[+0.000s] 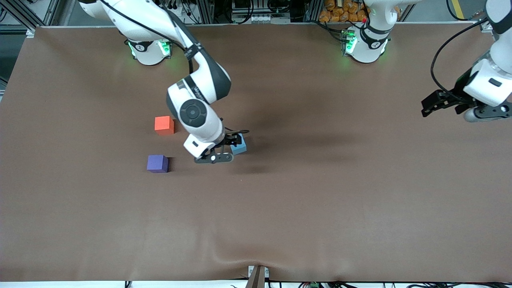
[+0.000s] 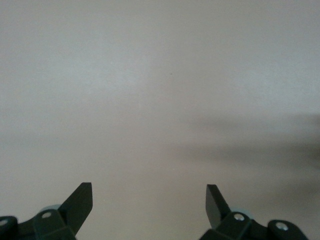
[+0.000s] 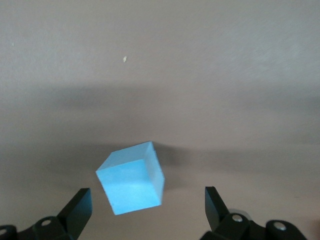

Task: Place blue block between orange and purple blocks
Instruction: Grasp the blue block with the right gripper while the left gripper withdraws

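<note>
Hovering open-jawed over the blue block (image 3: 131,177), your right gripper (image 3: 148,205) hangs above it with its faces skewed to the fingers, while the open left gripper (image 1: 442,105) waits well apart.

My front camera: high, facing both bases, whole tabletop (image 1: 280,208) in frame. My right wrist camera: close, looking down past right claw (image 3: 148,205) at blue block (image 3: 131,183) just ahead of its spread fingers; front view shares that spot. Left wrist camera: close, past left claw (image 2: 149,202), bare tabletop only.
</note>
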`<state>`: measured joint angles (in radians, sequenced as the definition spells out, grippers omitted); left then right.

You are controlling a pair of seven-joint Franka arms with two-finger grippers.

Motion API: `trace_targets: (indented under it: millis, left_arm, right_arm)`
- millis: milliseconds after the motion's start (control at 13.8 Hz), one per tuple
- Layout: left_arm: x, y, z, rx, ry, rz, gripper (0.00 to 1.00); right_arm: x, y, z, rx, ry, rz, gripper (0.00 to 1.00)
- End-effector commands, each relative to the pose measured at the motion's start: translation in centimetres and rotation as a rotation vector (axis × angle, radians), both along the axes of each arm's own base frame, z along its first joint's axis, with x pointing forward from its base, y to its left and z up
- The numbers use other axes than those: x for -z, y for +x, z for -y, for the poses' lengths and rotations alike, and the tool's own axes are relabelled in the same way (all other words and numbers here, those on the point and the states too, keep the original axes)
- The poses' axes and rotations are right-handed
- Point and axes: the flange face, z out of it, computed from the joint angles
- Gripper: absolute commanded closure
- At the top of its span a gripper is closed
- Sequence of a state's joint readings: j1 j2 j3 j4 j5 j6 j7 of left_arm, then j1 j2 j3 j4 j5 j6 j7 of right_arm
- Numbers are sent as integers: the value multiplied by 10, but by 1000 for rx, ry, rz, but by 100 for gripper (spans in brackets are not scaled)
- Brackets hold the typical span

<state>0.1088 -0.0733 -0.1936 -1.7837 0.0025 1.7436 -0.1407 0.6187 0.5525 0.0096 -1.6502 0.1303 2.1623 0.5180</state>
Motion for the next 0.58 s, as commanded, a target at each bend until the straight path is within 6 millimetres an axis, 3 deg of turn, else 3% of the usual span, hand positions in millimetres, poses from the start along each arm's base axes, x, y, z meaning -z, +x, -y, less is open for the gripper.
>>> trace_targets:
  millis: [0, 144, 506]
  left_arm:
    - [-4, 4, 10, 23, -17, -12, 0]
    - [-5, -2, 23, 38, -11, -38, 0]
    - [-4, -8, 22, 32, -6, -71, 0]
  right_arm:
    - [22, -13, -21, 30, -10, 16, 0]
    - [37, -23, -33, 38, -22, 8, 0]
    - [62, -34, -43, -14, -74, 24, 0]
